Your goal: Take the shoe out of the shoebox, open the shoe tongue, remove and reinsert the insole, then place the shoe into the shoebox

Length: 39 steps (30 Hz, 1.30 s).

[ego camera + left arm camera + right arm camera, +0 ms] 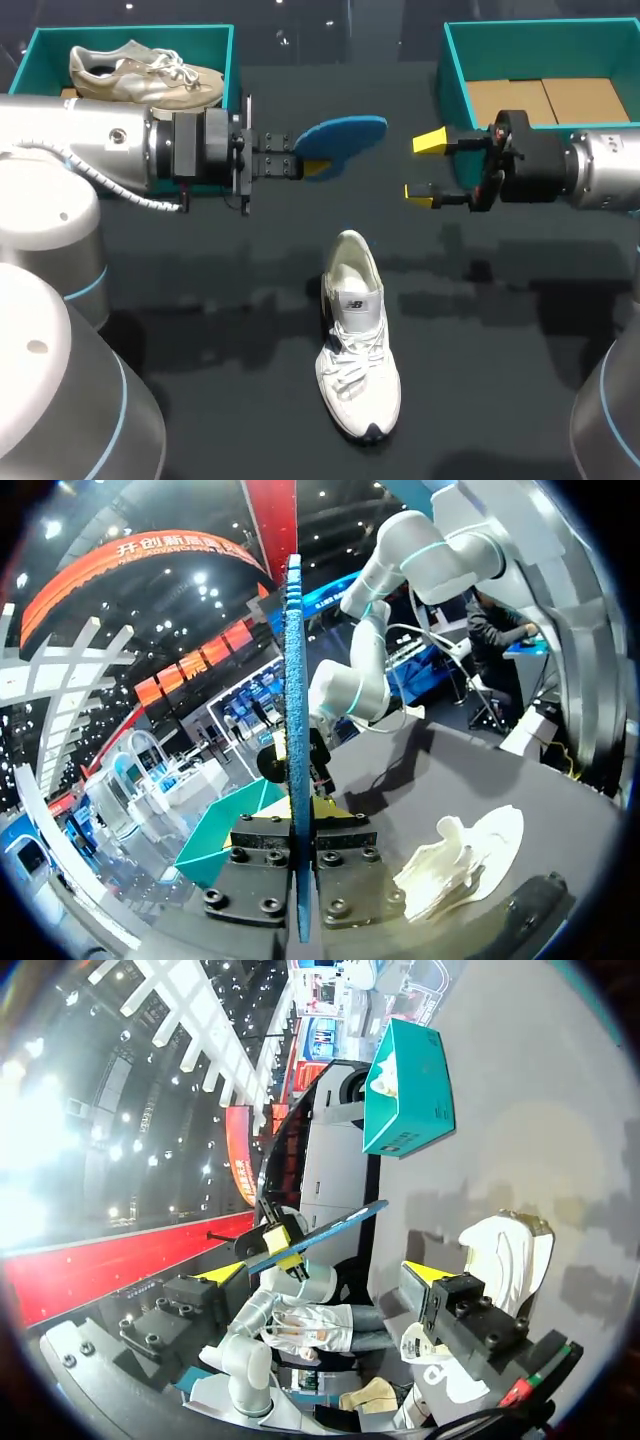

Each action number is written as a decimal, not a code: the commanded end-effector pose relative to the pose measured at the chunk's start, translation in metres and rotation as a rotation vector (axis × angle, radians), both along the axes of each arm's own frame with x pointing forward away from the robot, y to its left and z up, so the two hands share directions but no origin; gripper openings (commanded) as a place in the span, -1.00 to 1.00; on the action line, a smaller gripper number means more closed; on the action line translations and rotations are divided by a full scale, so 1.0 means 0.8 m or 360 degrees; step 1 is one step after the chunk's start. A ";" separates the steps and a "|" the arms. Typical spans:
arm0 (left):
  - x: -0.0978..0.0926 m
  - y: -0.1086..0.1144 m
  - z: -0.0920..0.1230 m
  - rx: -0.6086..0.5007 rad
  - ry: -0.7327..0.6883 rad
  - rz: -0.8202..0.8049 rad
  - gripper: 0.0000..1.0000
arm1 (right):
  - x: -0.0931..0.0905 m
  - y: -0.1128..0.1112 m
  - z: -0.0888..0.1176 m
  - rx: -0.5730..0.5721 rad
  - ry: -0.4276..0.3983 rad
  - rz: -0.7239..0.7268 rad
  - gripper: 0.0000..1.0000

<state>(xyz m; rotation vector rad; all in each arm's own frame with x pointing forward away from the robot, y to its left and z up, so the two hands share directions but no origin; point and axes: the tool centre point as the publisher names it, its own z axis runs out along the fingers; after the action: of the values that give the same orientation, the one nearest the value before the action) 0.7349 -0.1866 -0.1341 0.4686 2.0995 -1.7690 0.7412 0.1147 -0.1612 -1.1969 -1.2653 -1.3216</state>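
A white sneaker lies on the dark table, toe toward the front edge, with its opening empty. My left gripper is shut on the heel end of a blue insole, holding it on edge above the table. In the left wrist view the insole stands edge-on between the fingers, with the sneaker beside them. My right gripper hangs open a short way right of the insole, not touching it. From the right wrist, the insole sits ahead of the open gripper, and the sneaker is below.
A teal shoebox at the back left holds a beige sneaker. A second teal shoebox at the back right shows only its cardboard floor. Both arms hang over the middle of the table.
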 end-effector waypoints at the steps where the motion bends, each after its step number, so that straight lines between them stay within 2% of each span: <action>1: 0.009 -0.007 -0.001 -0.0161 0.1230 -0.0085 -1.00 | -0.001 0.001 0.000 -0.0005 0.0002 -0.0001 1.00; 16: 0.009 -0.007 -0.001 -0.0161 0.1230 -0.0085 -1.00 | -0.001 0.001 0.000 -0.0005 0.0002 -0.0001 1.00; 20: 0.016 -0.001 0.002 -0.0176 0.1646 -0.0005 -1.00 | -0.001 0.001 0.000 -0.0005 0.0002 -0.0001 1.00; 26: 0.021 0.009 0.002 -0.0203 0.2112 0.0068 -1.00 | -0.001 0.001 0.000 -0.0005 0.0002 -0.0001 1.00; 36: 0.019 0.014 -0.007 -0.0229 0.2662 0.0091 -1.00 | -0.001 0.001 0.000 -0.0005 0.0002 -0.0001 1.00; 39: 0.021 0.012 -0.012 -0.0260 0.2753 0.0117 -1.00 | -0.001 0.001 0.000 -0.0005 0.0002 -0.0001 1.00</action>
<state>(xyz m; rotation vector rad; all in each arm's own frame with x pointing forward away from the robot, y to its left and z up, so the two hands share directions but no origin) 0.7497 -0.1731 -0.1390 -1.0892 2.5745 -2.4914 0.7411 0.1146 -0.1611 -1.1972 -1.2657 -1.3213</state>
